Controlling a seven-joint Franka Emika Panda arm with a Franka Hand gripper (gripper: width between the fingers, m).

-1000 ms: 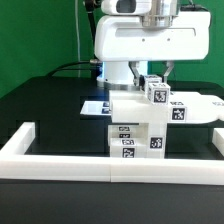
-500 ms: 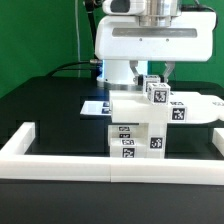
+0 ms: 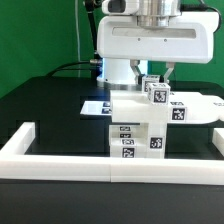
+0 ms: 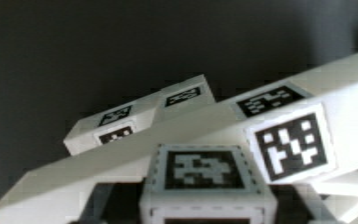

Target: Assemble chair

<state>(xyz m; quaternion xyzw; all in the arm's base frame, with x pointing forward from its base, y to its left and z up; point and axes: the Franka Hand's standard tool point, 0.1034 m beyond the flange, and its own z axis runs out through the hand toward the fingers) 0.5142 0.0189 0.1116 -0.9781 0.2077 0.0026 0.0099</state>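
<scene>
The partly built chair [image 3: 135, 128] is a stack of white tagged blocks standing against the front rail, with a long white piece [image 3: 198, 108] reaching toward the exterior view's right. My gripper [image 3: 156, 84] comes down from above onto its top, shut on a small white tagged block [image 3: 156, 94]. In the wrist view that block [image 4: 202, 172] sits between my dark fingers [image 4: 119, 200], with my gripper [image 4: 202, 208] closed on its sides. Beyond it lie the chair's sloping white parts [image 4: 309, 105] with their tags. Where the block meets the chair is hidden.
A low white border rail [image 3: 60, 157] runs along the front, with an arm [image 3: 22, 134] turning back at the exterior view's left. The marker board [image 3: 95, 107] lies flat behind the chair. The robot's white base [image 3: 130, 45] stands at the back.
The wrist above the gripper seems to have turned a little. The held block and the chair stand where they were.
</scene>
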